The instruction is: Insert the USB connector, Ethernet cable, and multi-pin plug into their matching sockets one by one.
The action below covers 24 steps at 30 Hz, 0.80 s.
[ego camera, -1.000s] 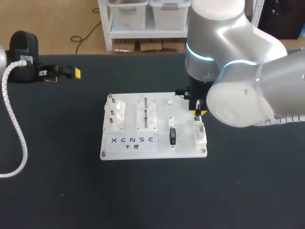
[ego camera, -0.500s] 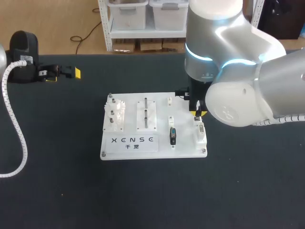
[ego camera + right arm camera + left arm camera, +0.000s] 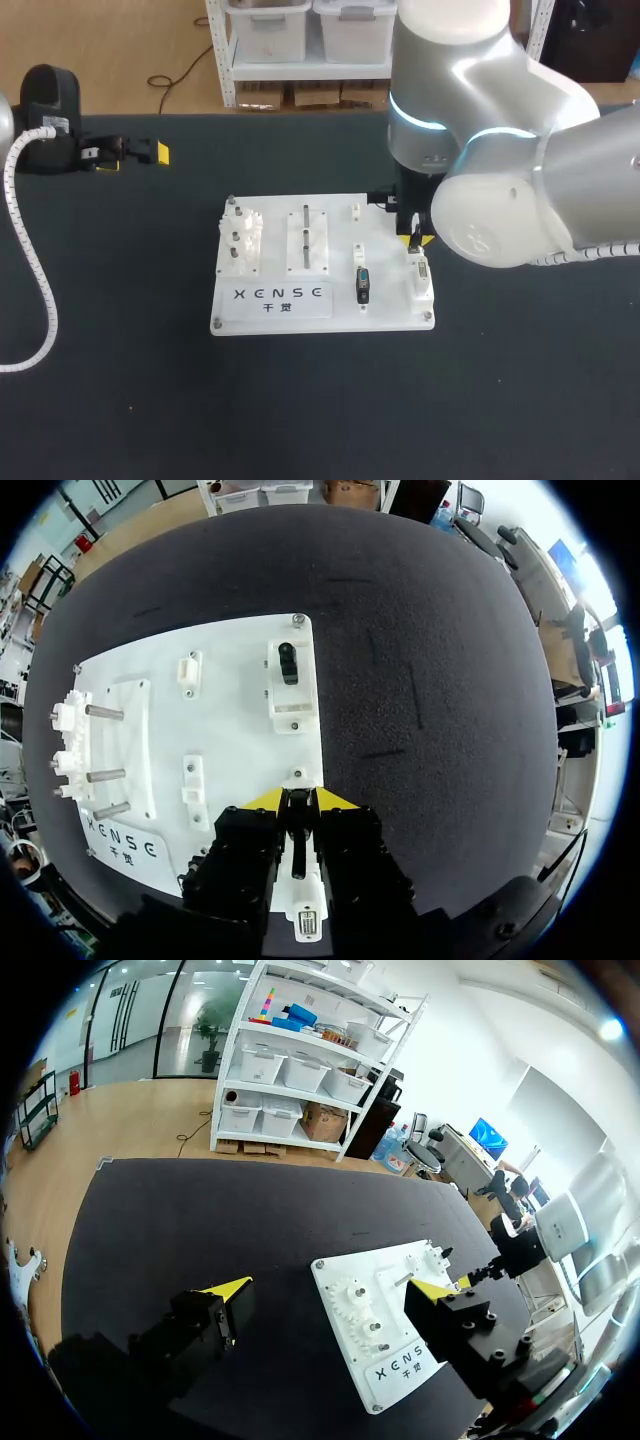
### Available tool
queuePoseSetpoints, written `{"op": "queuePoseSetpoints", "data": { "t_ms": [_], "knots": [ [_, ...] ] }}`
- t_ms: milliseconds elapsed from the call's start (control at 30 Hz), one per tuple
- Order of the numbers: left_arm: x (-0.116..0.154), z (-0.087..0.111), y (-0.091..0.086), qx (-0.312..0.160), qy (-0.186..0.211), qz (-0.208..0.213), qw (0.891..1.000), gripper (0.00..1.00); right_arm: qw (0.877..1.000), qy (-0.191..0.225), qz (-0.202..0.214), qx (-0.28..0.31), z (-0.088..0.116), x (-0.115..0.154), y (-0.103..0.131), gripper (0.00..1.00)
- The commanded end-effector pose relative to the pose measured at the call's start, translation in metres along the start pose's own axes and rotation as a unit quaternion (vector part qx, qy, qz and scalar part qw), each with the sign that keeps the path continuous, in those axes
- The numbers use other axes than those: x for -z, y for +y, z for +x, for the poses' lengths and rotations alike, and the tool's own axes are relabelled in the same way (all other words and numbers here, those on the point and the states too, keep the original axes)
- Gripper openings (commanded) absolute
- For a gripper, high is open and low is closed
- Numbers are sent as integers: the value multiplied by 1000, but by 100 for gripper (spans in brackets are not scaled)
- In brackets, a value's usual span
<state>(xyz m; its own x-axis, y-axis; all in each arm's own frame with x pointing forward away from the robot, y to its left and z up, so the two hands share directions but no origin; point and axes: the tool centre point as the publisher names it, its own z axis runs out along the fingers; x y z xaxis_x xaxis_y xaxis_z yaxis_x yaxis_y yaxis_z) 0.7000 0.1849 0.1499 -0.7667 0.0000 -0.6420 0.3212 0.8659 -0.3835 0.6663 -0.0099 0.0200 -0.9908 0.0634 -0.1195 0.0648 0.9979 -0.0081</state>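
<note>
Right jaws: the right gripper (image 3: 297,802) had its yellow tips pinched in close on a dark plug (image 3: 293,828), low over the board's right side.
Dark plug: narrow, and held from both sides. Which of the three connectors it was, the views did not settle. It stood at the far end of the white socket block (image 3: 423,282), just beyond that block's grey pin face.
What changed: barely a twitch! Over the last second the right gripper crept a touch left and toward the far side. The tips stayed low over the same spot, with no lift and no release.
Board: the white connector board (image 3: 388,302) had not budged, and the black connector (image 3: 362,286) in the middle block sat exactly as it was. Another block with a black slot (image 3: 288,665) waited at the far right corner, ahead of the tips.
Left gripper: the left gripper (image 3: 330,1288) hung parked well off at the far left of the table (image 3: 520,400), fingers spread wide with nothing between them, unchanged.
Meaning for the task: this looked like fine alignment or a careful press at the right-hand socket, not a finished insertion. Seating could not be confirmed, and the grip was likely still needed.
</note>
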Motion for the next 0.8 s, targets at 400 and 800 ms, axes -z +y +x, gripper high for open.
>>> {"op": "queuePoseSetpoints", "data": {
  "t_ms": [400, 800],
  "knots": [
    [0, 0, 0, 0, 0, 0, 1000, 100, 999, 16, 21, -17, 4, -28, -10, 0],
    [0, 0, 0, 0, 0, 0, 1000, 100, 1000, 13, 14, -23, 0, -25, -13, 30]
  ]
}}
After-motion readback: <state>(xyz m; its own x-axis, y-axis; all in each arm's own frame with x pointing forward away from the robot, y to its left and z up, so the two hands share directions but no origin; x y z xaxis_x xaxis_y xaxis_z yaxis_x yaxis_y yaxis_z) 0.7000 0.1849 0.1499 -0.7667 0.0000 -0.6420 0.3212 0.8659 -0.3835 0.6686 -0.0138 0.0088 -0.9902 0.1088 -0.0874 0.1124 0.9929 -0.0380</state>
